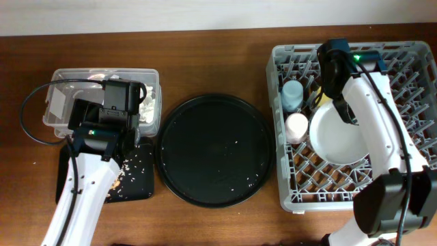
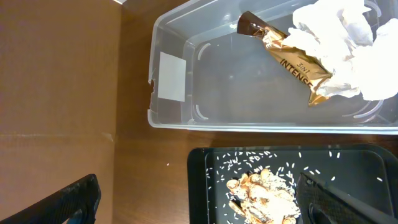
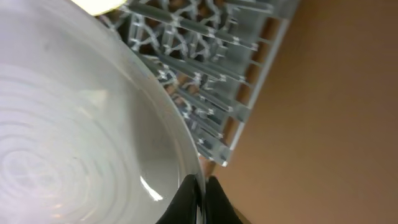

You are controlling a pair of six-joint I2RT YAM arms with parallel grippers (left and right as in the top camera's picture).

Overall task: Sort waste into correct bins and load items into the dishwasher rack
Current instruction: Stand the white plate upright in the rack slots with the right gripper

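Left of the round black tray (image 1: 215, 150), the near shallow black tray (image 2: 360, 163) holds flaky food scraps (image 2: 264, 194). Beyond, the clear tub (image 2: 249, 93) holds a gold wrapper (image 2: 292, 59) and tissues (image 2: 348, 37), plain only in the wrist view. The left gripper (image 2: 199, 208) hovers spread, empty. Right of the round tray, the right gripper (image 3: 198, 199) pinches the white plate (image 1: 334, 137) in the dishwasher rack (image 1: 410, 75), pink cup (image 1: 297, 126) and blue cup (image 1: 292, 94) beyond.

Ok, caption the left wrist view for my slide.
Clear tub holding a gold wrapper and crumpled tissues, beside a black tray of food scraps.
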